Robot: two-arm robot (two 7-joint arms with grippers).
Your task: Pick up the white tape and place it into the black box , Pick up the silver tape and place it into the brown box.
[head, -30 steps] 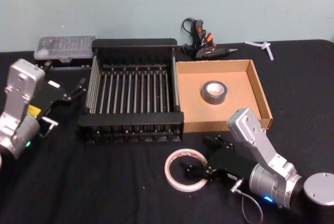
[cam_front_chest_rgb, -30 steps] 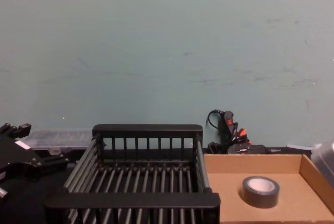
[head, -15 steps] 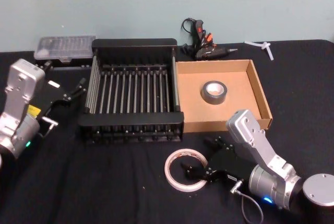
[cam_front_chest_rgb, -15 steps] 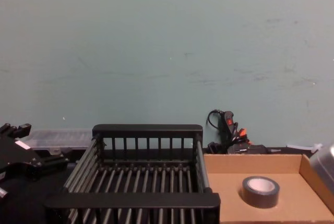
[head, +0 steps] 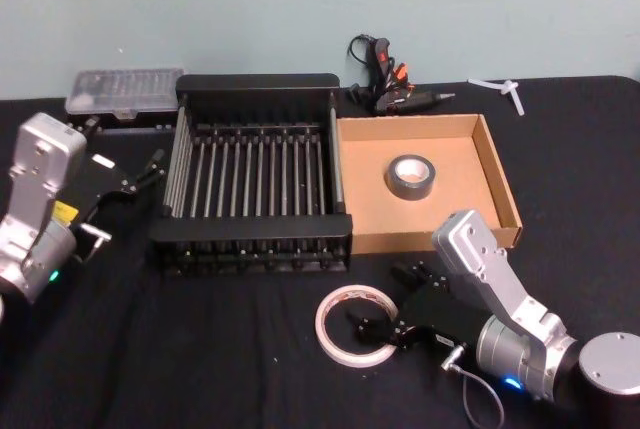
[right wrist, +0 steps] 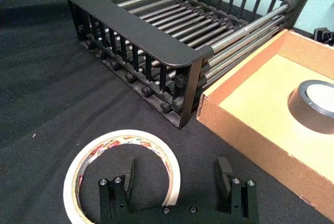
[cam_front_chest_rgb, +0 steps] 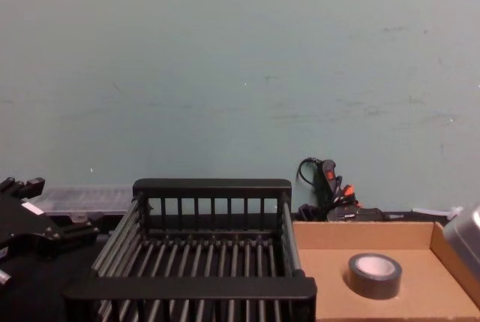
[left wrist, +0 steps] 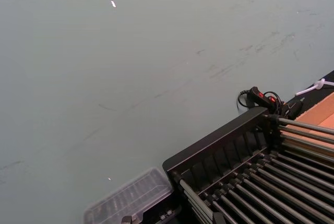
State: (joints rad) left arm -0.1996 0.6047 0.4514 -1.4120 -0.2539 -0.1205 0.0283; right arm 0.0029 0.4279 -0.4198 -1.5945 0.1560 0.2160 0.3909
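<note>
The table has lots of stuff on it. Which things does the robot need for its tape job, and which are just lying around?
For the job:
white tape, on the cloth by the right gripper
black box
silver tape, lying in the brown box

Just lying around:
glue gun
clear plastic case
small white piece

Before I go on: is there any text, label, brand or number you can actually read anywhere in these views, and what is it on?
No text can be read.
White tape: red and dark printing on its inner core, too small and blurred to read.
Left arm: a small yellow sticker and a white label beside it, both unreadable.
Silver tape, brown box, black box: no visible markings.
</note>
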